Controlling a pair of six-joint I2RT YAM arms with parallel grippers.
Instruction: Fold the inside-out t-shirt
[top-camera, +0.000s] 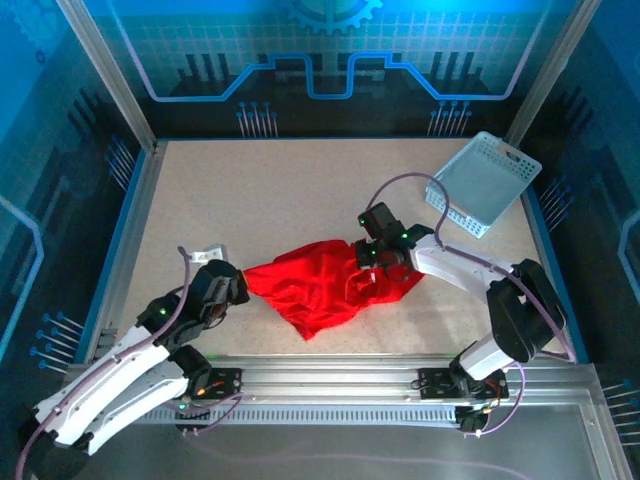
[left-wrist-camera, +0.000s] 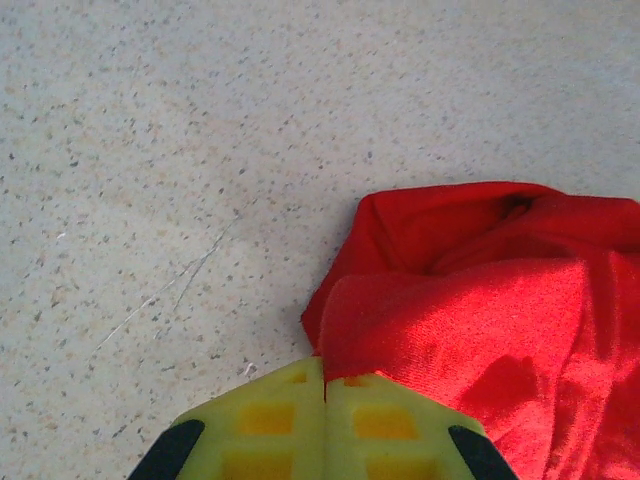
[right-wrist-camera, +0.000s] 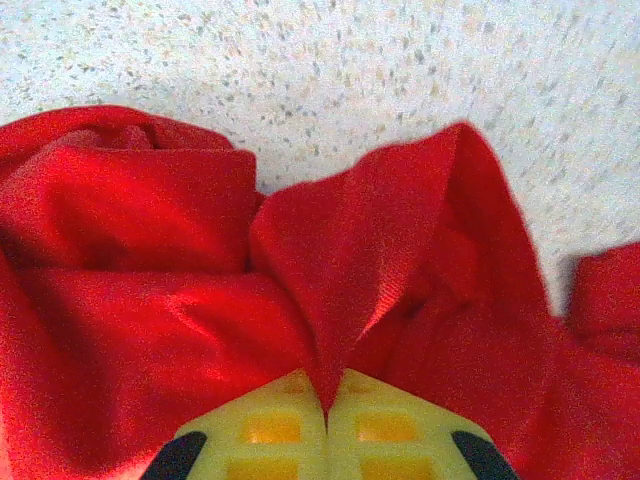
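Top external: crumpled red t-shirt (top-camera: 320, 288) (bunched, unfolded)

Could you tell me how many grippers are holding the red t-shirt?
2. The left gripper pinches the t-shirt at its left end; the right gripper pinches it near its right end.

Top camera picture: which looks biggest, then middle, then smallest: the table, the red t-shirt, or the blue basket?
1. table
2. red t-shirt, all bunched up
3. light blue mesh basket, only a bit smaller than the shirt
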